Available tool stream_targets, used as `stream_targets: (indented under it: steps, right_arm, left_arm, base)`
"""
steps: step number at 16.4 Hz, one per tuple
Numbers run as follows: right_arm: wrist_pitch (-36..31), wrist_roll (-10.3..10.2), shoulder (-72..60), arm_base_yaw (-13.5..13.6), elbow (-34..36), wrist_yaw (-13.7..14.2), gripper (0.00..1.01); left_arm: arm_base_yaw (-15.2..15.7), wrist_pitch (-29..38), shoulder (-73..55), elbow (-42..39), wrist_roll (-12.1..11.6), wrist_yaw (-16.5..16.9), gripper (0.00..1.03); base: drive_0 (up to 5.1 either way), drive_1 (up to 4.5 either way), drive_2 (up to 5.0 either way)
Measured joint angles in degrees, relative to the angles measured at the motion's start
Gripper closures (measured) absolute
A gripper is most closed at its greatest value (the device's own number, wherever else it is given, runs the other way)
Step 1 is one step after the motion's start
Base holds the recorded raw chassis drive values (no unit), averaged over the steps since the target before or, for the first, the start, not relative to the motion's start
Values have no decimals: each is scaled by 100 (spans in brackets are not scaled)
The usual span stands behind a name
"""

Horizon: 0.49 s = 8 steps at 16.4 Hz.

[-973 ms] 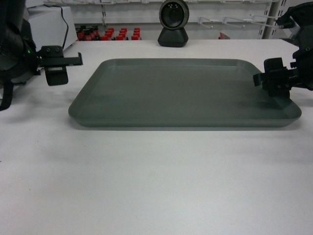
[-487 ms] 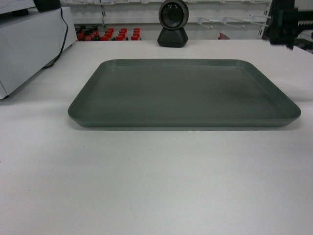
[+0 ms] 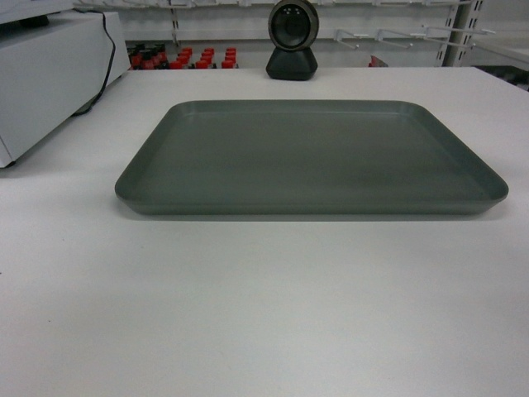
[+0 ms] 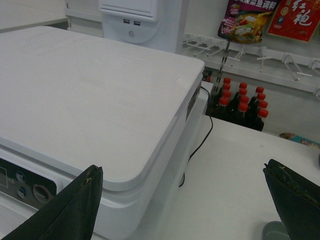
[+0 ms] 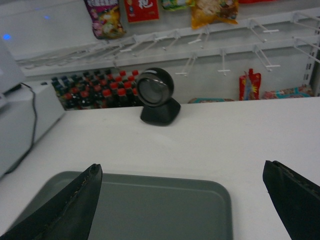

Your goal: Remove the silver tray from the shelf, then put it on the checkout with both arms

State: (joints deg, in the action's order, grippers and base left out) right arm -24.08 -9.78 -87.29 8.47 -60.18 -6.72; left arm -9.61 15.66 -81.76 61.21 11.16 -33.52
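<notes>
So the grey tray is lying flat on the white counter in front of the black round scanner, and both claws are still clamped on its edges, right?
Not quite. The silver tray does lie flat on the checkout before the scanner, but neither claw grips it. The head view shows its edges free, and both wrist views show open jaws holding nothing.

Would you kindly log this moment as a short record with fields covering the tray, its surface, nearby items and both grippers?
tray: flat matte grey-silver tray with rounded corners, lying flat, nothing on it
surface: white checkout tabletop
behind tray: black round-headed scanner, apart from the tray
left of tray: white box-shaped machine with a black cable
left gripper: open, holding nothing, facing the white machine
right gripper: open, holding nothing, above the tray
task state: tray set down, released
</notes>
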Motion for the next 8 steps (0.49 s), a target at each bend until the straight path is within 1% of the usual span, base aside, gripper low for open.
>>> stream_targets:
  steps: [1, 3, 4, 5, 6, 7, 8]
  right_arm:
    - [-79, -101, 109, 79, 42, -2, 3]
    - [-264, -205, 245, 227, 101, 0, 3]
    - [-212, -90, 365, 363, 173, 444, 8]
    - [-365, 258, 638, 396, 597, 1174, 19]
    - [-433, 575, 1104, 350, 1244, 1692, 32]
    - [-433, 682, 1379, 289, 1576, 1766, 40]
    - [-474, 758, 1705, 221, 1928, 1790, 49]
  left_arm:
    - [-2, -2, 0, -22, -50, -2, 5]
    - [-13, 57, 0, -50, -122, -66, 5]
    - [-44, 103, 9, -50, -160, -107, 5]
    - [114, 632, 173, -328, -448, 761, 13]
    - [240, 925, 638, -975, -737, 1814, 26]
    - [315, 1034, 920, -1355, -826, 2247, 33]
    - [400, 1137, 1233, -1757, -903, 2599, 42]
  base:
    - [0, 0, 0]
    - [0, 0, 0]
    - [0, 0, 0]
    - [0, 0, 0]
    - [0, 0, 0]
    - [0, 0, 0]
    - [0, 0, 0]
